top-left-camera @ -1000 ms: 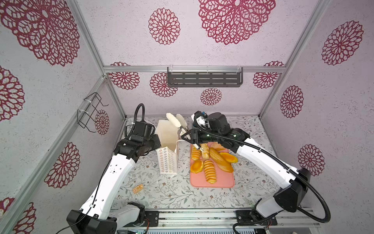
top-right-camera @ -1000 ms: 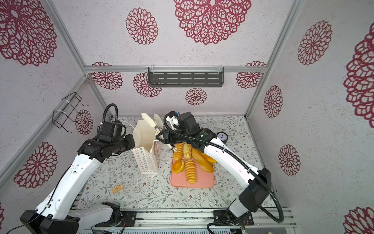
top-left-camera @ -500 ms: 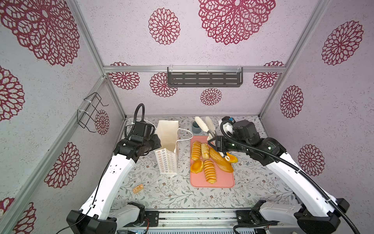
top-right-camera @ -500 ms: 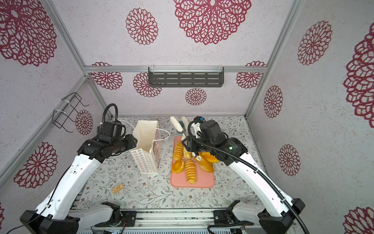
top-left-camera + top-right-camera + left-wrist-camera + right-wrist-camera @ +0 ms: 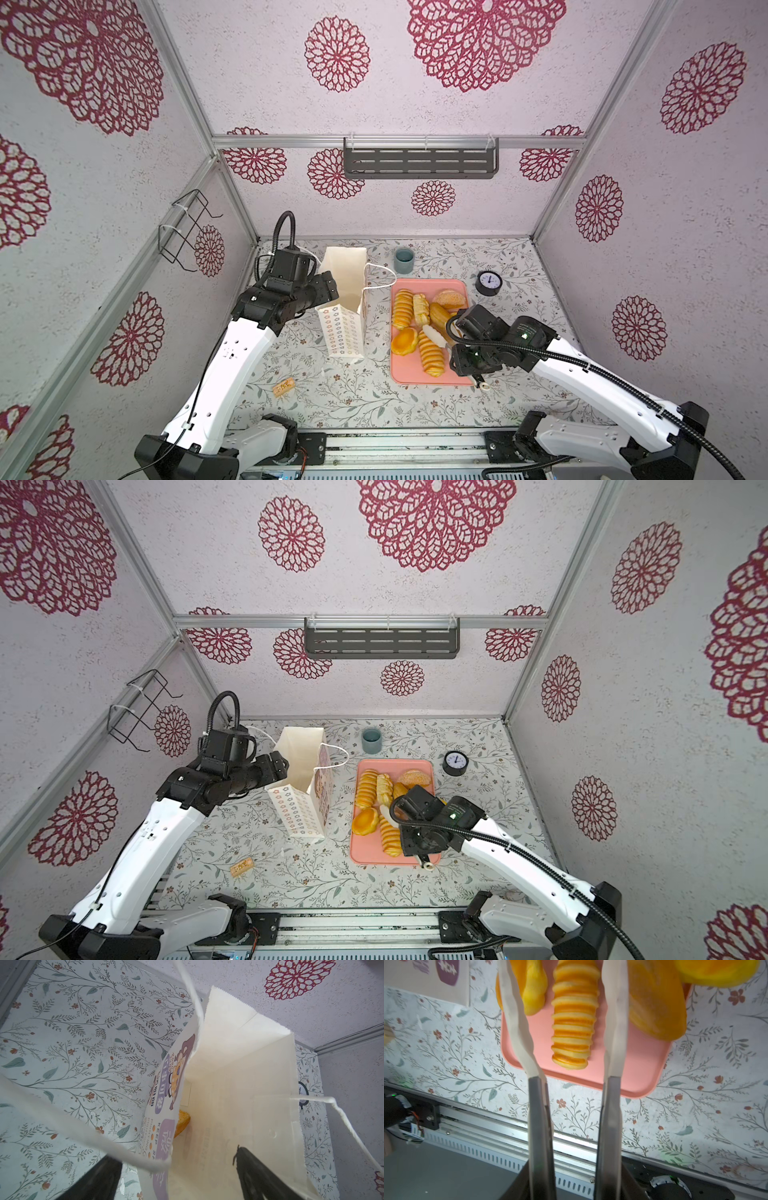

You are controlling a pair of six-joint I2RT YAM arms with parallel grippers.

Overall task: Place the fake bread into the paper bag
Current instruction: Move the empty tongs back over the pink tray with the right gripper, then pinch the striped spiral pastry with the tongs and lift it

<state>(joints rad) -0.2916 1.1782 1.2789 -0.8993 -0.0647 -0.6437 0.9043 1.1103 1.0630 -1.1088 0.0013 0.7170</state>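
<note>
The paper bag [image 5: 343, 324] [image 5: 297, 808] stands upright and open left of the pink tray [image 5: 415, 376]. One piece of fake bread [image 5: 182, 1124] lies inside it. My left gripper [image 5: 328, 286] [image 5: 176, 1155] is open at the bag's rim, its fingers on either side of the broad printed wall. Several fake breads lie on the tray, among them a ridged loaf [image 5: 430, 355] [image 5: 573, 1022], a flat orange oval [image 5: 404, 340] and a round bun [image 5: 449, 297]. My right gripper [image 5: 465, 353] [image 5: 575, 1167] is shut on tongs [image 5: 537, 1105]. The tongs' white tips straddle the ridged loaf with a gap on each side.
A blue-grey cup [image 5: 404, 260] and a small black clock [image 5: 488, 282] stand behind the tray. A tan cork-like piece [image 5: 284, 386] lies on the floral mat near the front left. A wire rack [image 5: 187, 228] hangs on the left wall, a grey shelf [image 5: 419, 162] on the back wall.
My right arm carried the tongs from the bag's mouth across to the tray's near end. My left gripper went from shut to open at the bag's rim.
</note>
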